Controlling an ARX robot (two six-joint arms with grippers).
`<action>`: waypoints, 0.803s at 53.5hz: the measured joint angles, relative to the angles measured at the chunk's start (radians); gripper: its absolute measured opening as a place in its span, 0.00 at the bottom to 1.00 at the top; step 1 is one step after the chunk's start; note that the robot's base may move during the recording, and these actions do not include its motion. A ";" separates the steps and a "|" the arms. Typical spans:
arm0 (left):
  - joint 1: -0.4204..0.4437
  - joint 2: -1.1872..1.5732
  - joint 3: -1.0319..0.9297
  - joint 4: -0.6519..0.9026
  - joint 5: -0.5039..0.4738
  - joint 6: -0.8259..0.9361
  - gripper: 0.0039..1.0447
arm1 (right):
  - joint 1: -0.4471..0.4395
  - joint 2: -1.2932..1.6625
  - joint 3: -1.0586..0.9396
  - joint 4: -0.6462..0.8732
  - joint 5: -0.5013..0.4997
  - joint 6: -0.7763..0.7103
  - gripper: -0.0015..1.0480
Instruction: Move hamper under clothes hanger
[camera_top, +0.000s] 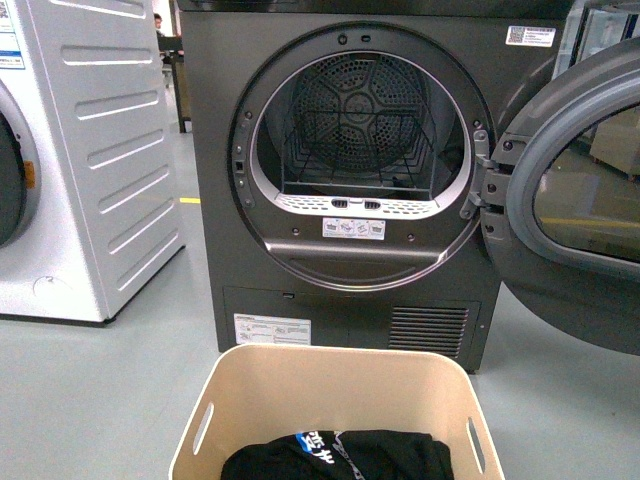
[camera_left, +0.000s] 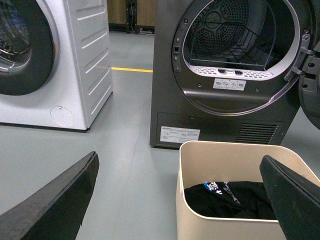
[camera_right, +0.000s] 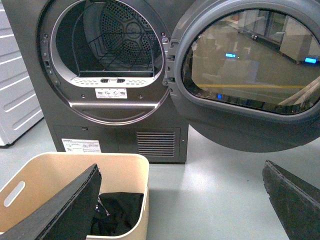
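Observation:
The beige hamper (camera_top: 250, 385) stands on the grey floor in front of the dryer, with black clothes (camera_top: 340, 458) in its bottom. It also shows in the left wrist view (camera_left: 200, 165) and in the right wrist view (camera_right: 60, 172). My left gripper (camera_left: 182, 197) is open, above the hamper's left rim, its jaws wide apart. My right gripper (camera_right: 182, 200) is open, above the hamper's right rim and the bare floor beside it. Neither gripper touches the hamper. The clothes hanger is out of view.
A dark grey dryer (camera_top: 350, 170) stands right behind the hamper, its round door (camera_top: 580, 200) swung open to the right. A white washing machine (camera_top: 70, 150) stands at the left. A yellow floor line (camera_left: 131, 69) runs behind it.

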 joint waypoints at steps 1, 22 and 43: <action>0.000 0.000 0.000 0.000 0.000 0.000 0.94 | 0.000 0.000 0.000 0.000 0.000 0.000 0.92; 0.059 1.205 0.484 0.409 -0.043 -0.109 0.94 | 0.014 1.048 0.314 0.500 -0.143 0.094 0.92; -0.108 1.982 1.043 0.211 -0.062 -0.058 0.94 | 0.080 1.792 0.797 0.406 -0.126 0.069 0.92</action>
